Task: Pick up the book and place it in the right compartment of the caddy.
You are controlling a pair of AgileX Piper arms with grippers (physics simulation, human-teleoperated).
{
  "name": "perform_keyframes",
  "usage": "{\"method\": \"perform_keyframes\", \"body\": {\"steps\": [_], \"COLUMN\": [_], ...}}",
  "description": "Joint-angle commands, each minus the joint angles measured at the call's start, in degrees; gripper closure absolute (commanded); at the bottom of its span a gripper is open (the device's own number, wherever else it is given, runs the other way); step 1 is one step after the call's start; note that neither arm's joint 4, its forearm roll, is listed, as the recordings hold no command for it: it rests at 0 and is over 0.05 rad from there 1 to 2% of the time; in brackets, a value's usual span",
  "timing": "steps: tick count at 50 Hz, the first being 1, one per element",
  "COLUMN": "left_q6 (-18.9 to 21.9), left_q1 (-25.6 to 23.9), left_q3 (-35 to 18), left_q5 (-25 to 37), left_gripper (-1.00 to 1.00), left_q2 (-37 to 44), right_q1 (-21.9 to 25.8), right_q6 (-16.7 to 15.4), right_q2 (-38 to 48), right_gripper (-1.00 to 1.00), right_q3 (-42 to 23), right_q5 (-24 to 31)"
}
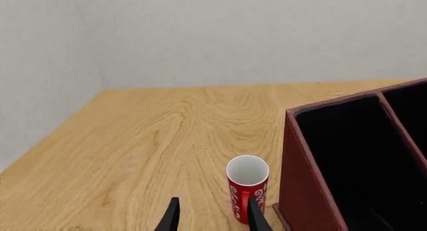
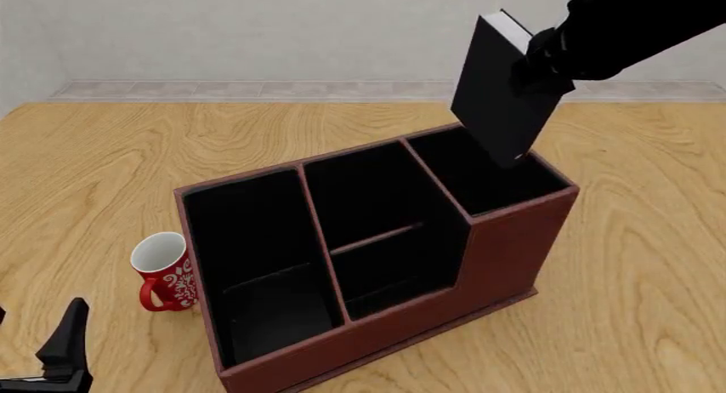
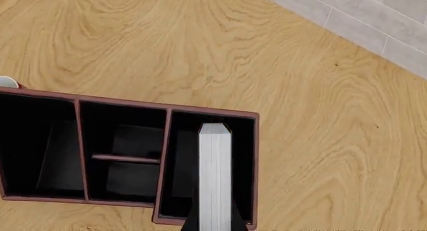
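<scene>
Two grippers, one load. Right gripper (image 2: 542, 63): clamped on the book (image 2: 501, 91), held aloft, tilted, lower corner just at the mouth of the right compartment (image 2: 490, 179) of the caddy (image 2: 499, 257). Right wrist view: the book's white page edge (image 3: 215, 176) lines up over that compartment (image 3: 181, 166), between its walls. Whether the corner touches rim or lining cannot be told. Left gripper (image 1: 212, 216): empty, fingers apart, low at the near left over the surface (image 2: 102, 172), near a red mug (image 2: 165, 272) standing just beside the caddy's left wall. Middle section with low crossbar (image 2: 380, 231) and long left section (image 2: 255, 257): both empty. Progress, by judgement: pickup and carry done, alignment largely done; remaining are the descent into the compartment and the release.
</scene>
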Motion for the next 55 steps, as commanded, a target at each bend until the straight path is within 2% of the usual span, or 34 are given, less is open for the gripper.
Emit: {"method": "perform_keyframes", "body": {"steps": [1, 14, 16, 21, 38, 45, 55], "left_q6": [0.1, 0.38, 0.44, 0.43, 0.73, 0.88, 1.06], "left_q1": [0.1, 0.24, 0.29, 0.34, 0.29, 0.38, 0.28], "left_q3": [0.0, 0.01, 0.02, 0.01, 0.01, 0.01, 0.02], "left_q5": [0.1, 0.42, 0.53, 0.57, 0.68, 0.79, 1.02], "left_gripper": [-1.0, -1.0, -1.0, -1.0, -1.0, -1.0, -1.0], "left_q2": [0.0, 0.0, 0.0, 0.0, 0.0, 0.0, 0.0], "right_q1": [0.02, 0.8, -0.28, 0.99, 2.01, 1.63, -0.15], "right_q6": [1.49, 1.93, 0.74, 2.02, 3.49, 3.26, 1.7], "right_q2": [-0.12, 0.93, 1.36, 1.58, 1.64, 2.33, 2.82], "right_gripper": [1.0, 1.0, 1.0, 1.0, 1.0, 1.0, 1.0], "right_q3": [-0.13, 0.06, 0.91, 0.68, 6.54, 9.72, 10.85], "right_q5": [-0.01, -0.06, -0.02, -0.12, -4.76, -7.13, -8.43]}}
